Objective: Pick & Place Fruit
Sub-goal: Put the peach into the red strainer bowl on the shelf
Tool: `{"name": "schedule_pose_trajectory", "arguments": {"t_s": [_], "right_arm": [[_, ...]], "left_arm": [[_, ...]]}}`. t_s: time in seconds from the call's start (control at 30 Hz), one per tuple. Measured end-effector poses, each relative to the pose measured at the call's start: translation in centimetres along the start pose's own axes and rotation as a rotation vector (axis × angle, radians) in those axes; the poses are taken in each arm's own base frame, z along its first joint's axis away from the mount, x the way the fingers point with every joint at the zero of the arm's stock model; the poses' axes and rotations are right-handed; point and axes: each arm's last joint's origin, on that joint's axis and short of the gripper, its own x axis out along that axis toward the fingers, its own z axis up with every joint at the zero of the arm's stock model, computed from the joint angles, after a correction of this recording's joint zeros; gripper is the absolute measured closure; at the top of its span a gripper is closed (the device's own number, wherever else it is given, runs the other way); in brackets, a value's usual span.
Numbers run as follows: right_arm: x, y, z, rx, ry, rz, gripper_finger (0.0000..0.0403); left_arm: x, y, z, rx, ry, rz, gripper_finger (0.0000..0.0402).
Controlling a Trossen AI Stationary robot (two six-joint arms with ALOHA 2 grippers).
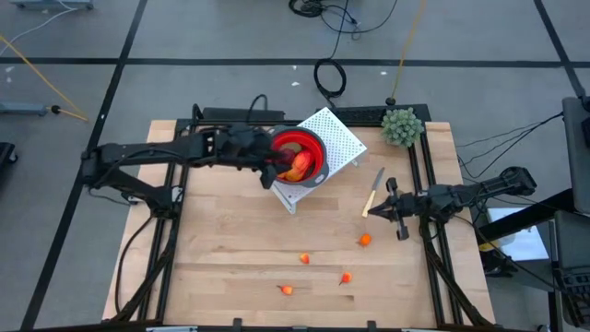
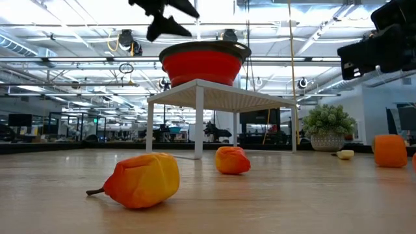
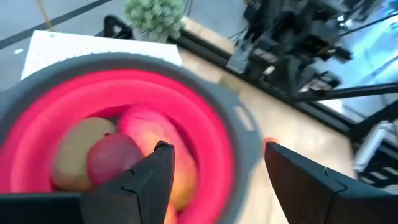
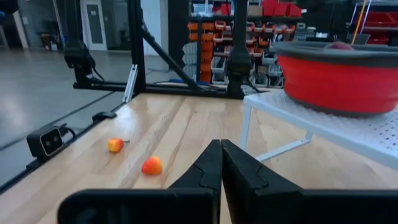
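**Q:** Overhead, where is my left gripper (image 1: 273, 166) and where is the fruit?

**A:** It hangs over the red collapsible bowl with a grey rim (image 1: 297, 154), which sits on a white perforated stand (image 1: 336, 138). Some fruit lies inside the bowl; four small orange toy pieces (image 1: 365, 240) are scattered on the wooden table (image 1: 230, 249). My right gripper (image 1: 395, 214) waits near the pale-handled knife (image 1: 372, 193).

**Q:** Table level?

**A:** A yellow-orange pear-shaped toy (image 2: 140, 180) lies nearest, another orange piece (image 2: 233, 160) behind it.

**Q:** Left wrist?

**A:** My fingers (image 3: 149, 180) stand apart, gripping nothing, above a brown oval (image 3: 78, 149), a dark red ball (image 3: 115, 158) and a red-and-yellow piece (image 3: 152, 130) in the bowl.

**Q:** Right wrist?

**A:** Those fingers (image 4: 208, 168) are pressed together, empty.

**Q:** Handling?

**A:** Probably light, hard, smooth plastic; I would pinch a piece across its widest middle, since a rounded end could slip.
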Motion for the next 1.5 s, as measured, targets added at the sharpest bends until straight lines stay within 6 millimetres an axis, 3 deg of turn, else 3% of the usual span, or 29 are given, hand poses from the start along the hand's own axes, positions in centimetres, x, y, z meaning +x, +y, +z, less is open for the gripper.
{"name": "schedule_pose_trajectory", "arguments": {"t_s": [0.27, 0.83, 1.5], "right_arm": [[0.0, 0.0, 0.6, 0.009, -0.063, 0.000, 0.0403], [-0.1, 0.0, 1.2, 0.017, -0.123, 0.000, 0.0403], [-0.1, 0.0, 1.2, 0.073, -0.123, 0.007, 0.0403]], "left_arm": [[-2.4, -2.7, -0.3, -0.009, -0.026, -0.102, 0.0176], [-3.0, -6.0, -1.6, -0.097, 0.015, -0.221, 0.0172], [-3.3, -7.2, -2.4, -0.034, -0.007, -0.179, 0.0172]]}}
